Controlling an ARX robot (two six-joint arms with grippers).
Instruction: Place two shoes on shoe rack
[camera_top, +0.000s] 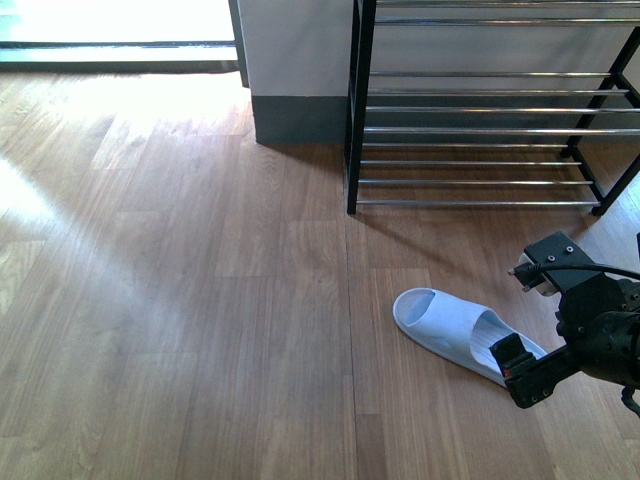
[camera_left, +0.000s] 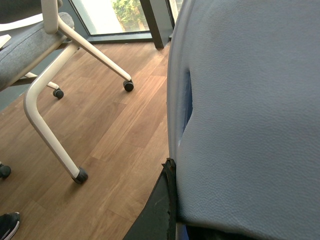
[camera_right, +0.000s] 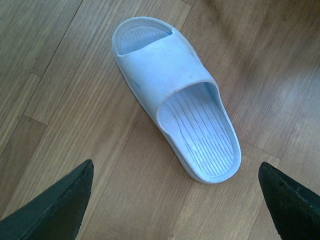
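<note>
Step in hand: pre-grasp approach on the pale blue open-toe rubber slide (camera_top: 455, 325). It lies sole-down on the brown wood-plank floor (camera_top: 200, 300), toe end nearer the rack, heel twd the robot, and well short of the rack. The right tool (camera_right: 175, 164) hangs just behind the heel w/ both dark fingers spread wide, nothing btwn them and no contact seen. Next move prob calls for dropping so the fingers straddle the heel or strap, then closing, lifting and carrying fwd to the black-framed shoe rack w/ chrome rod shelves (camera_top: 355, 120). The strap looks soft, so the grip may flex. The sole should prob bridge several rods so it doesn't tip through. Rack contents: no shoe on any tier in view; the upper part is cut off by the frame. Left tool (camera_left: 170, 200): only a dark finger edge shows, against a pale blue-grey pebbled surface (camera_left: 250, 110) that fills the right half of the left wrist view. That may be the other slide, can't tell, but that tool is closed. A grey-seated office chair w/ white legs (camera_left: 25, 50) stands beyond.
</note>
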